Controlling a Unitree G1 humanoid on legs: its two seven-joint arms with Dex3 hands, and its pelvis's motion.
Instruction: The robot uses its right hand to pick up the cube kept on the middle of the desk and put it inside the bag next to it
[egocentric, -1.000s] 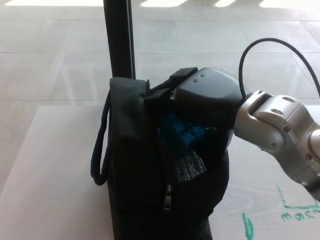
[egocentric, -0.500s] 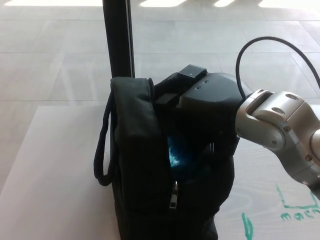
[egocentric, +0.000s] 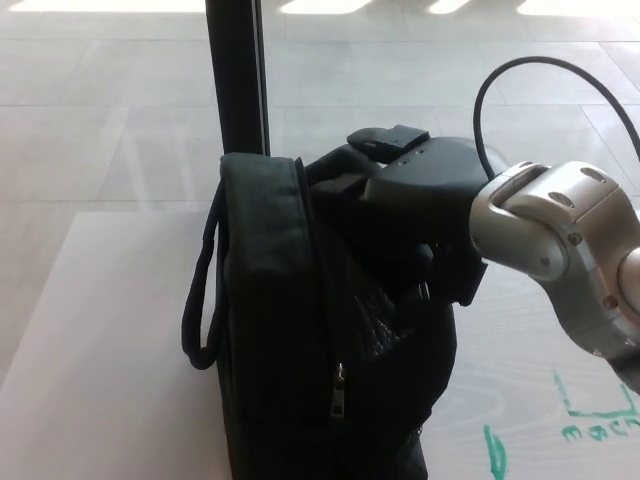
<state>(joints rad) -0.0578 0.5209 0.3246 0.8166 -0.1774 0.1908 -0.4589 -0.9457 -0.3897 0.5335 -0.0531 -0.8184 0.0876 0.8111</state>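
Observation:
A black bag (egocentric: 270, 330) stands upright in the middle of the pale desk (egocentric: 90, 330), its zip open along the top right side. My right hand (egocentric: 420, 200) sits over that opening, its black shell pressed against the bag's upper edge and its lower part sunk into the dark inside. The silver wrist (egocentric: 550, 240) comes in from the right. No cube shows anywhere; the bag's interior below the hand is dark. My left hand is out of the picture.
A black pole (egocentric: 237, 75) rises just behind the bag. The bag's carry strap (egocentric: 200, 300) hangs down its left side. Green marker scribbles (egocentric: 590, 420) lie on the desk at the lower right. A black cable (egocentric: 540, 75) loops above the wrist.
The blue cube, seen in my right hand at the bag's opening a second ago, has sunk out of sight inside the bag. The hand has tipped and shifted slightly right.

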